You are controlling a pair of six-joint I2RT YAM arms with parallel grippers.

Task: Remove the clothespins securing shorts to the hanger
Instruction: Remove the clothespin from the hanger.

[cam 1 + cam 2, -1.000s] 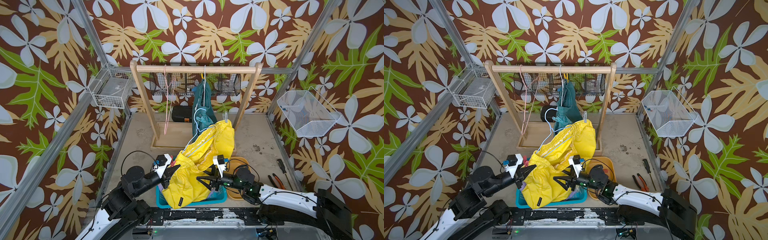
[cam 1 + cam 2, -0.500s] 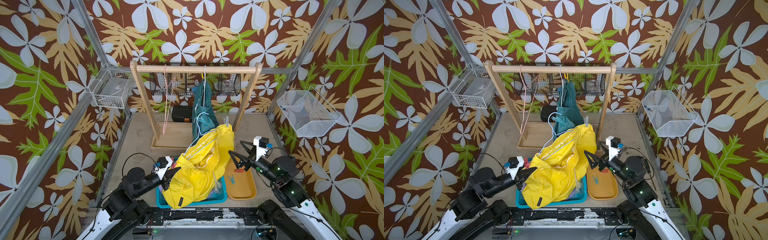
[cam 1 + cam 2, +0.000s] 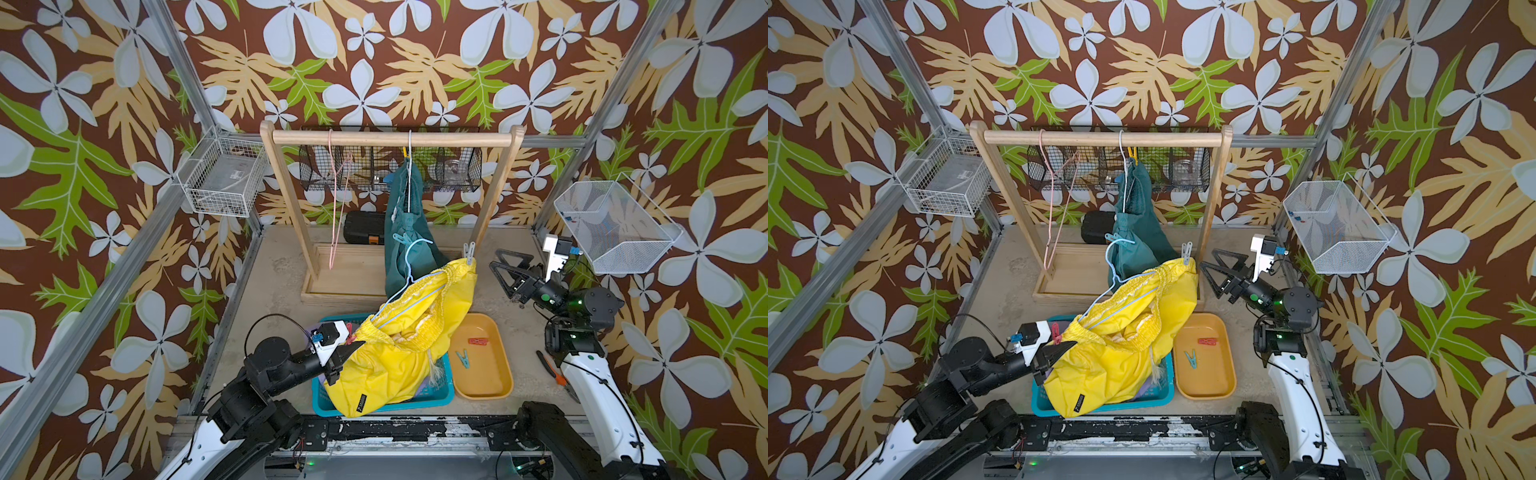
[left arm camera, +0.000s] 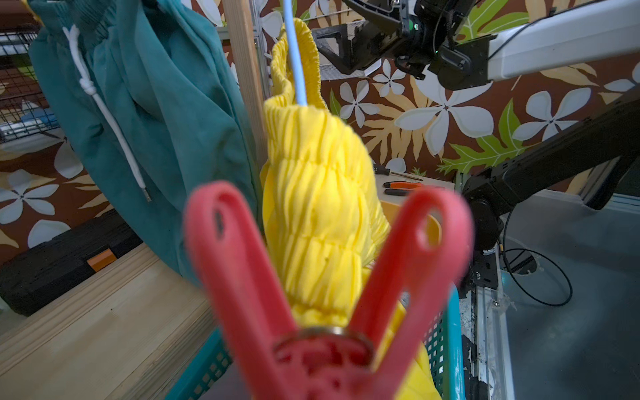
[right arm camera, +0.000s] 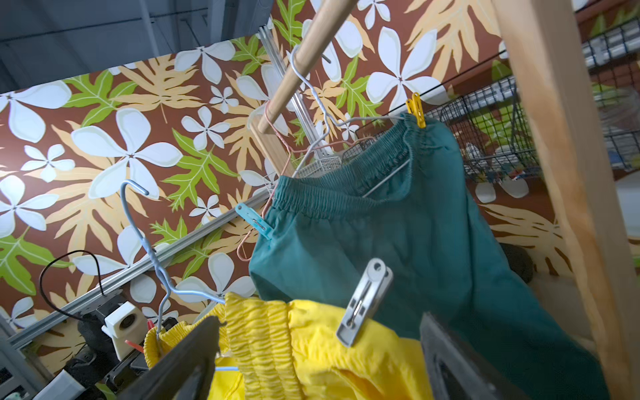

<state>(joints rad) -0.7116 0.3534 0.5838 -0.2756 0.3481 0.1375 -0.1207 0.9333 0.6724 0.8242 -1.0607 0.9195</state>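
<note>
In both top views the yellow shorts (image 3: pixel 395 365) slump from centre frame down into the teal basket (image 3: pixel 382 406) at lower centre. They are threaded on a light blue hanger (image 3: pixel 409 270) whose hook is off the wooden rail (image 3: pixel 390 137).

The left end effector (image 3: pixel 344 358), lower left of centre, is clenched on the lower waistband corner of those shorts. A red clothespin (image 4: pixel 311 277) is clipped right beside it (it fills the left wrist view, blurred, handles spread in a V).

A grey clothespin (image 3: pixel 469 252) stands on the upper waistband corner. The right end effector (image 3: pixel 500 277) hovers just right of it at mid-right of the frame, released and holding nothing. In the right wrist view that pin sits between the two dark fingers (image 5: pixel 194 356).

At upper centre the teal shorts (image 3: pixel 405 224) hang from the rail on a white hanger (image 5: pixel 311 90). A yellow clothespin (image 5: pixel 415 109) grips the higher waistband end and a light blue clothespin (image 5: pixel 254 221) the lower.

Lower right of centre, an orange tray (image 3: pixel 488 376) rests on the surface (image 3: pixel 274 291) just beside the basket. A second red clothespin (image 3: pixel 478 340) and a teal clothespin (image 3: pixel 462 358) lie in it, apart.
</note>
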